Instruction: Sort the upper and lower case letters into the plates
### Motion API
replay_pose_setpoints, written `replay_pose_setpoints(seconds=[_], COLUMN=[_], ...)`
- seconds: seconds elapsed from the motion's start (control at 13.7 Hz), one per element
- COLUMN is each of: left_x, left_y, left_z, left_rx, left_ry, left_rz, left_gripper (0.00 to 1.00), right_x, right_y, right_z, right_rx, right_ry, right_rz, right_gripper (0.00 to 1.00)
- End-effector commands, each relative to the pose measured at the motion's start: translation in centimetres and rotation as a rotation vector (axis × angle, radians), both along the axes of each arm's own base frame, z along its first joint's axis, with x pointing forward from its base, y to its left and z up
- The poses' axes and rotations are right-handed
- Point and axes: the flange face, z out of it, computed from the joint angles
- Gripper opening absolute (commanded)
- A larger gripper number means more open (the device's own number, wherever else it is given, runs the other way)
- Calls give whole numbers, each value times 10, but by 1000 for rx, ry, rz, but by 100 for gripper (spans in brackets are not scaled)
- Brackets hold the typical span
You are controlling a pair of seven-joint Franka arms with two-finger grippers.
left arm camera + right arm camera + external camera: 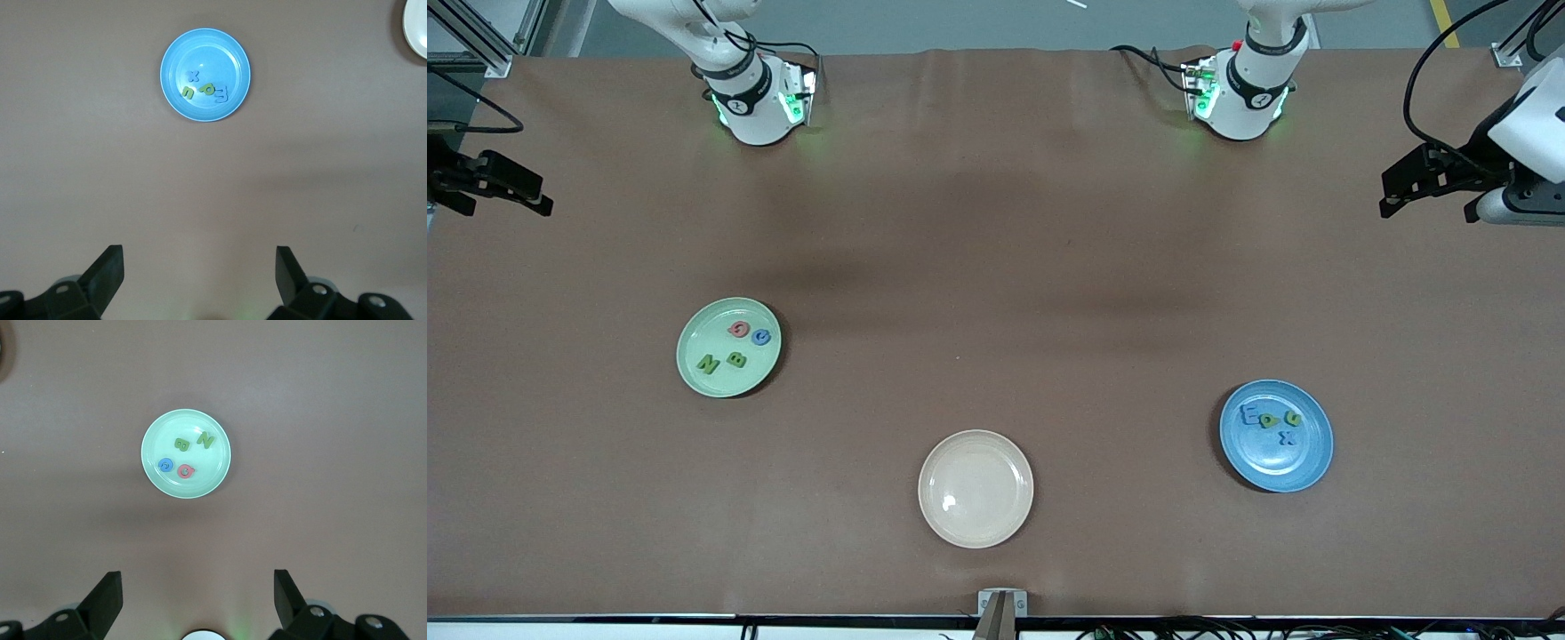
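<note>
right end effector (494,187): was open and empty, parked over the worktop (996,231) edge, well away from the cream plate (975,488)
mint plate (728,347): toward the right arm's end from the cream plate, with four letters (735,345) in it, N, B, G, C
cream plate: empty, so looked like nothing was left to sort
blue plate (1276,436): toward the left arm's end from the cream plate, holding the other four (1272,420)
left end effector (1427,182): also open, holding nothing, waiting at its edge
progress: pretty much done imo

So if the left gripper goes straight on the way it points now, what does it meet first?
Probably the bare table top: it lies straight below the open left gripper, with the blue plate off to the side, though depth is unclear.
</note>
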Motion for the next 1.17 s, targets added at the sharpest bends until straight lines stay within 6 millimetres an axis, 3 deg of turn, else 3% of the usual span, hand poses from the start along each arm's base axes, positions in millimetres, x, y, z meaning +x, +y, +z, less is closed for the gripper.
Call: replay_pose_setpoints(seconds=[0.0, 1.09], left_x=[-3, 3], left_y=[1, 6], left_z=[7, 14], left_rx=[14, 14], left_ry=[-19, -37], left_rz=[-4, 2], left_gripper=[100, 100], right_x=[-14, -14], right_y=[1, 4], right_z=[1, 2], right_rx=[20, 24], right_ry=[-10, -12], right_rz=[-8, -1], right_gripper=[100, 100])
